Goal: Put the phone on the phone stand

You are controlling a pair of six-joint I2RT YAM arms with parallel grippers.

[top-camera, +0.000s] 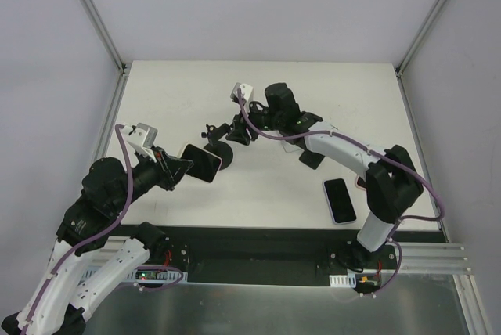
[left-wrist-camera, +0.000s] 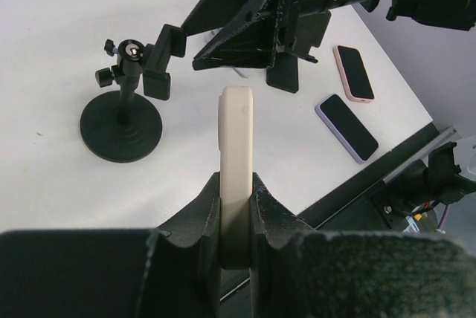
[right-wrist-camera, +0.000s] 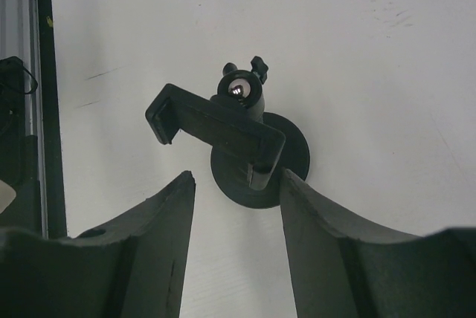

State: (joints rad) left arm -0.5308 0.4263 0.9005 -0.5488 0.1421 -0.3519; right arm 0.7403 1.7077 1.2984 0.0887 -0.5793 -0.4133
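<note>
Left tool [left-wrist-camera: 238, 210] clamped on the lower end of a cream-cased smartphone [left-wrist-camera: 236, 147], which it holds edge-on to its wrist camera, off the white tabletop [left-wrist-camera: 44, 21] and near the black round-based phone stand [left-wrist-camera: 121, 121], not on it. Right tool [right-wrist-camera: 234, 180], jaws spread apart, hangs close over the stand's clamp [right-wrist-camera: 216, 128], one end of which shows between the jaws. A lavender-cased phone [top-camera: 340, 199] and a pink-cased phone [left-wrist-camera: 353, 73] lie flat near the right arm's base.

Phone [left-wrist-camera: 236, 128] lower end hidden inside left hand [left-wrist-camera: 236, 188].
</note>
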